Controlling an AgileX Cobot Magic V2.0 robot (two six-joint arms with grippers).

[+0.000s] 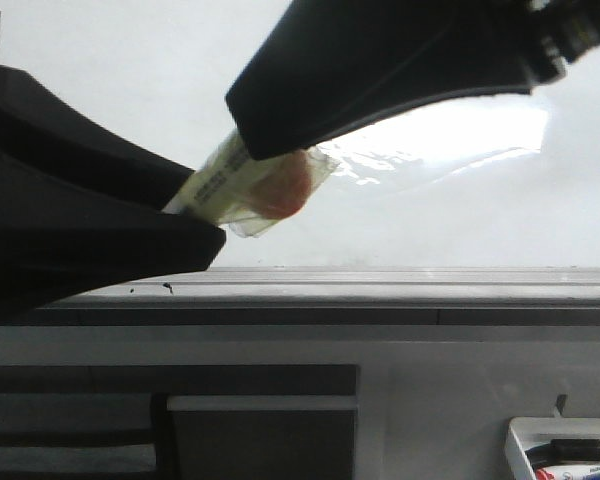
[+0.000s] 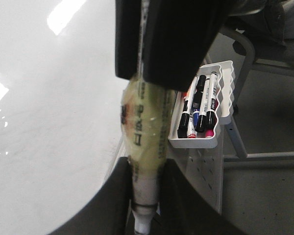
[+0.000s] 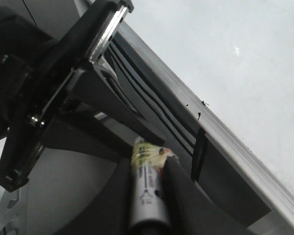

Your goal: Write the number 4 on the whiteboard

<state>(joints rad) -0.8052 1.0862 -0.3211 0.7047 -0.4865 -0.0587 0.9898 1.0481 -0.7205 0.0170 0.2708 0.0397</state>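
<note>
A marker pen (image 1: 260,190), wrapped in yellowish tape with an orange patch, is held in front of the whiteboard (image 1: 130,80), a glossy white board with bright glare. My left gripper (image 1: 195,205) comes in from the left and is shut on one end of the marker (image 2: 142,142). My right gripper (image 1: 252,140) comes in from the upper right and is shut on the other end (image 3: 147,188). No number 4 shows on the board. Only tiny black specks lie on the grey rail (image 1: 380,290) at its lower edge.
A small white tray (image 1: 565,450) with several markers hangs at the lower right below the rail; its rim also shows in the left wrist view (image 2: 225,68). A dark panel (image 1: 260,440) sits under the rail. A chair frame (image 2: 264,54) stands beyond the tray.
</note>
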